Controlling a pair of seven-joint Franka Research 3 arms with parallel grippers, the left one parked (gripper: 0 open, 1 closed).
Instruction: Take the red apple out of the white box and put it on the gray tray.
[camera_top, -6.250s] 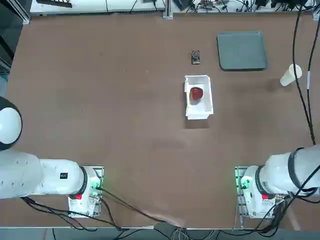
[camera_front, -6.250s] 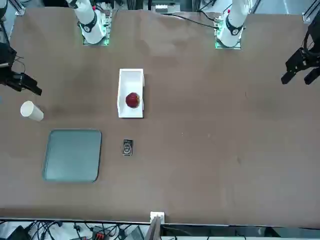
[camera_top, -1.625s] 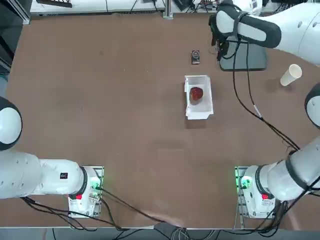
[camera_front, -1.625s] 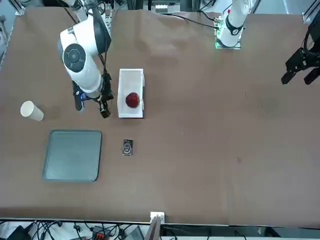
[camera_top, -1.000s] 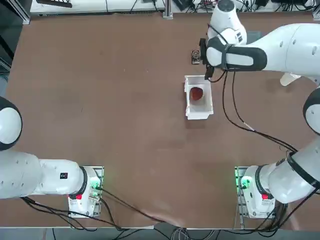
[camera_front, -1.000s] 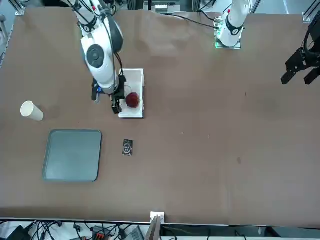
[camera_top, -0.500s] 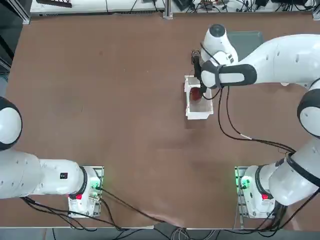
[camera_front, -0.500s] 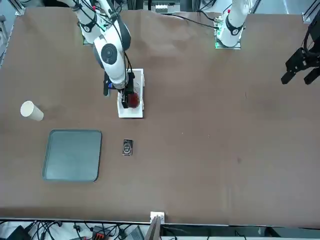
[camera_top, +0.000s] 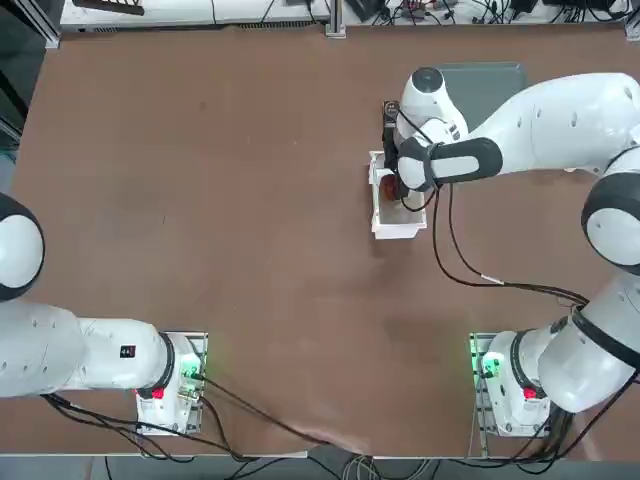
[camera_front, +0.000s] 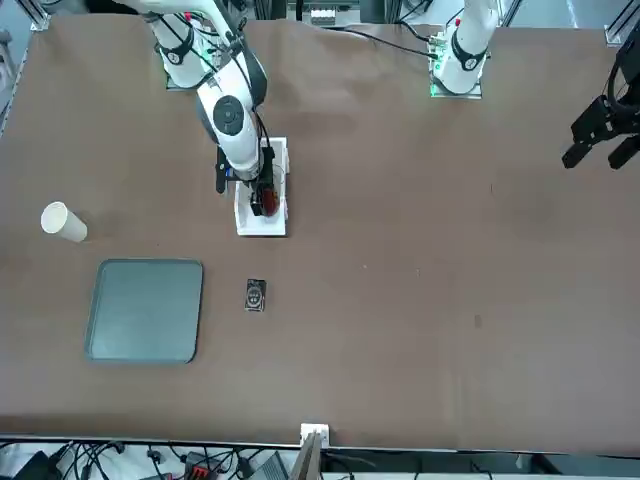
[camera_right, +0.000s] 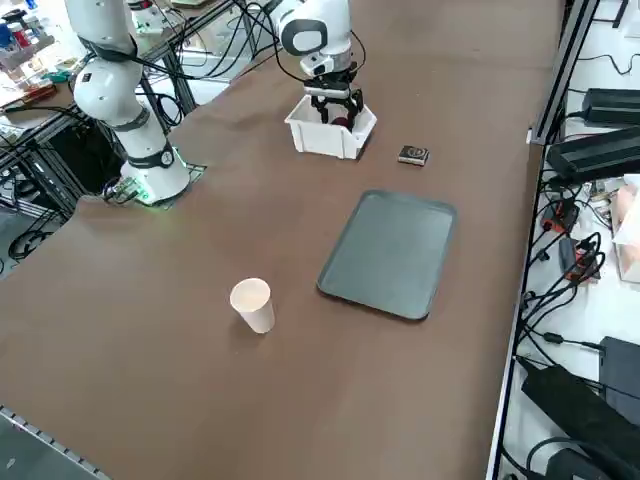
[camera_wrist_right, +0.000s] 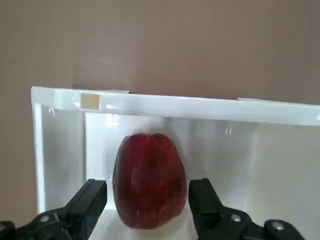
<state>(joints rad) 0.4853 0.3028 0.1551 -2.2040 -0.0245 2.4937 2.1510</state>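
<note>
One object, the red apple (camera_wrist_right: 149, 181), is still to be transferred. It lies inside the white box (camera_right: 322, 139), near one end wall. The right claw (camera_wrist_right: 147, 194) is positioned over the box; its two fingers stand wide apart, one on either side of the apple, with a visible gap on each side. Nothing is gripped.

Status: the approach appears essentially complete; grasp, lift, transfer and release remain. The gray tray (camera_front: 145, 312) bears no apple. It stands on the desk (camera_front: 400, 330), well apart from the box.

Next operation, as judged: lower the claw slightly if required, then close evenly on the apple. Caution: the smooth, rounded skin may slip under an off-centre grip. Raise the load above the box walls before lateral travel. The small dark device (camera_right: 413, 155) sits between box and tray; the white paper cup (camera_right: 253, 304) stands beyond the tray, near its side.
</note>
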